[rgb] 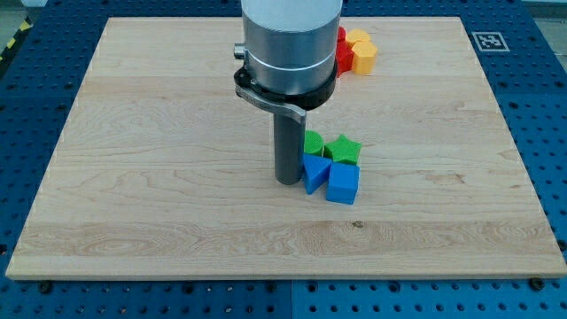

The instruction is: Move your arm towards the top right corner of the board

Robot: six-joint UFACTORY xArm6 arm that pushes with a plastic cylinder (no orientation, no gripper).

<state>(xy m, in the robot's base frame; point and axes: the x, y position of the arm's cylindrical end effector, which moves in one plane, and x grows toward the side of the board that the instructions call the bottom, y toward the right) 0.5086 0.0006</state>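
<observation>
Near board centre, my tip (287, 181) rests on the wooden board (159, 177), a bare rod holding nothing; the board's top right corner (456, 21) lies well apart, up and rightward. Beside the tip: blue wedge (314, 173), blue cube (343, 183), green star (343, 149), green block (314, 143). Two blue, two green; two red blocks (343, 50) and two yellow blocks (361, 51) at top

Pale wooden desk (177, 106) with light grain on a blue surround (27, 106). Two green blocks (342, 149), two blue blocks (343, 183), two red blocks (342, 53), two yellow-orange blocks (361, 50). Dark grey rod (287, 151).
</observation>
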